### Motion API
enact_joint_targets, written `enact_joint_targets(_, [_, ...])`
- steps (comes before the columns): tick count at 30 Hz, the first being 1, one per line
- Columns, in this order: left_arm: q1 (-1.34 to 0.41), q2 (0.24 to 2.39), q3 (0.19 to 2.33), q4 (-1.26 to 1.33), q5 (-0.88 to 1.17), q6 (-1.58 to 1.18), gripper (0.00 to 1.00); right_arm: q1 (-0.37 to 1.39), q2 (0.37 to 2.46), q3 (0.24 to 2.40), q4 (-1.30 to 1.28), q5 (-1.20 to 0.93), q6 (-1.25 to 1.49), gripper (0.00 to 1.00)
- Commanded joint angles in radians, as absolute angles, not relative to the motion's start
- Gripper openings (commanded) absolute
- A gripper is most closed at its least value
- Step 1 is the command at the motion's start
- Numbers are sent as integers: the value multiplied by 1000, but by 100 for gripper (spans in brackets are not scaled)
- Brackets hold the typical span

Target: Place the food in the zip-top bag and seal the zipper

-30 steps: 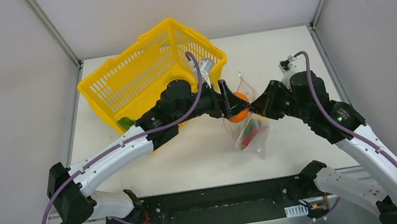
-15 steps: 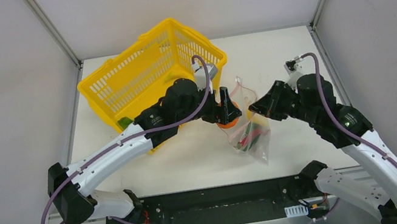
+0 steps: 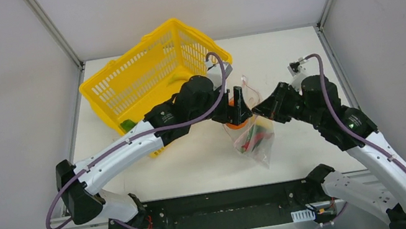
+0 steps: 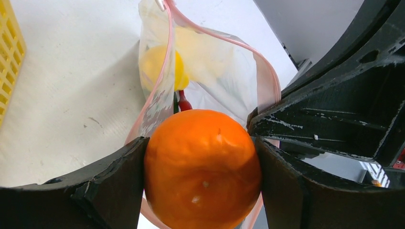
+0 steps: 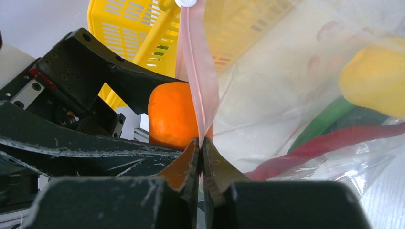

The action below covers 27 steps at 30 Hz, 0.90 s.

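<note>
Left tool (image 3: pixel 236 107) is clamped on the orange fruit (image 4: pixel 203 169), one finger pressed to each side, and it holds it right at the mouth of the zip-top bag (image 3: pixel 253 140). The fruit sits at the opening, touching the near lip, not down inside.

Over to the right tool (image 5: pixel 200 148): its fingers are pinched together on the pink zipper (image 5: pixel 196 71), gripping one lip of the bag and lifting it off the surface (image 3: pixel 196 160). The other lip curves away, so the mouth gapes wide.

Inside the bag there's a yellow lemon (image 5: pixel 377 78), a long green pepper (image 5: pixel 325 121) and a red chili (image 5: pixel 325 145) lying alongside it. The bag itself is right of the middle of the surface, mouth toward the far edge, bottom sagging toward the near edge.

The two tools meet almost tip to tip over the opening. Behind the left arm, the yellow basket (image 3: pixel 137 79) sits tilted at the far left corner of the surface, something green showing at its near corner.
</note>
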<state>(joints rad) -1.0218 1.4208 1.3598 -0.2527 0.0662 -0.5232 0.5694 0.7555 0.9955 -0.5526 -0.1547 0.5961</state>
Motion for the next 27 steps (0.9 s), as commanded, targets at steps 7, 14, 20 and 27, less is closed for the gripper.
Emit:
enact_joint_targets(7, [-1065,1472,1484,-354,-36,-488,68,571,736,984,-466,-134,635,7])
enact_joint_targets(14, [-1072,1505,1555,-457,-123,-467,86,571,715,974,-452,-132,656,7])
enact_joint_targets(20, [-1074,1480,1535,-409,-115,-463,99,572,703,961,-440,-133,667,7])
enact_joint_targets(27, [-1074,1383,1444,-312,-90,-447,99,571,700,946,-443,-104,652,8])
